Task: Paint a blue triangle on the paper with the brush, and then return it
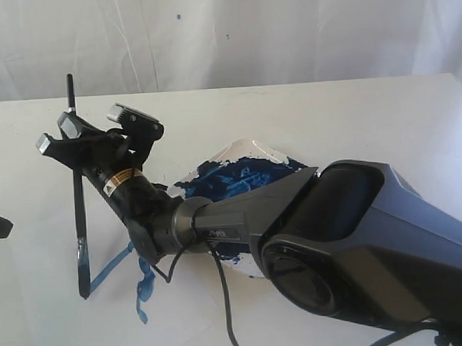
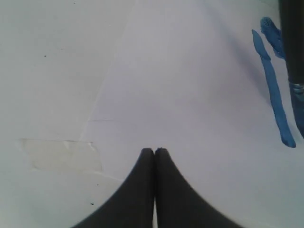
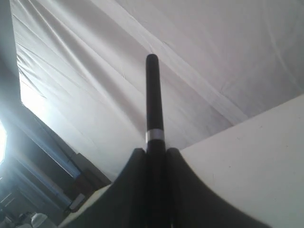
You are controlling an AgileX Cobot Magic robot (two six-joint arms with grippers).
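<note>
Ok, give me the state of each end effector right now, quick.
Left end effector: closed, holding nothing.
Right end effector: closed on the brush.

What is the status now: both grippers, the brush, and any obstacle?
Left gripper shut, empty, over paper. Right gripper shut on brush, upright, tip down at paper. Blue strokes on paper, no closed triangle visible. No obstacle seen near brush.

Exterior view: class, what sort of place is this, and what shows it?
Probably a robot test bench set for painting: white table, cloth backdrop, the right gripper holding a brush by blue strokes on paper.
</note>
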